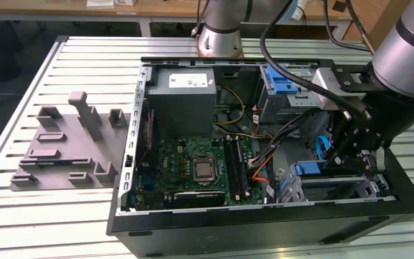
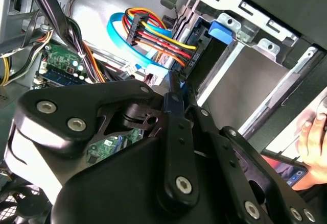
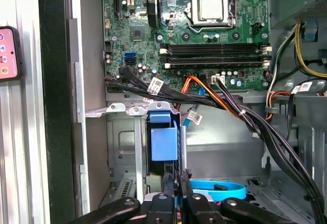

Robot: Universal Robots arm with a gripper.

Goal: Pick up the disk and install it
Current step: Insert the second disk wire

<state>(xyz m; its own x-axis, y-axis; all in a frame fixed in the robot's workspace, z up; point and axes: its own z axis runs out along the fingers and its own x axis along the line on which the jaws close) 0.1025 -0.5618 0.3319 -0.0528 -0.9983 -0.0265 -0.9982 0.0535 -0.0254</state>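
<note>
On the exterior view's left, a grey moulded fixture point(image 1: 67, 145) with upright blocks and slots lies on the slatted metal bench point(image 1: 20, 216), just beside the open black computer case point(image 1: 264, 229).

Inside the case, going rightward, a grey metal power supply box point(image 1: 185, 102) with a white sticker sits at the far end, above the green motherboard point(image 1: 196, 172) with its square silver processor socket and long black memory slots. Bundles of black, orange and yellow cables point(image 1: 264, 156) run across the middle toward the drive bays. At the far right corner a metal cage holds a blue plastic latch point(image 1: 284, 86).

At the near right, the lower metal drive bay point(image 1: 336, 186) holds the disk point(image 1: 315, 168). Only its blue plastic carrier end shows, a smooth rectangular tab poking out of the perforated grey steel cage; in the first wrist view the blue end point(image 3: 163, 140) faces the camera between the cage's sheet-metal walls. Its long axis appears to run into the bay, so the silver body is hidden.

The black claw point(image 1: 351, 156) hangs just over the bay. In the first wrist view its two thin fingertips point(image 3: 176, 183) stand close together just beside the disk's blue end; whether they pinch any part of it cannot be told.

A hand point(image 2: 312, 142) shows at the second wrist view's edge, outside the case.
</note>
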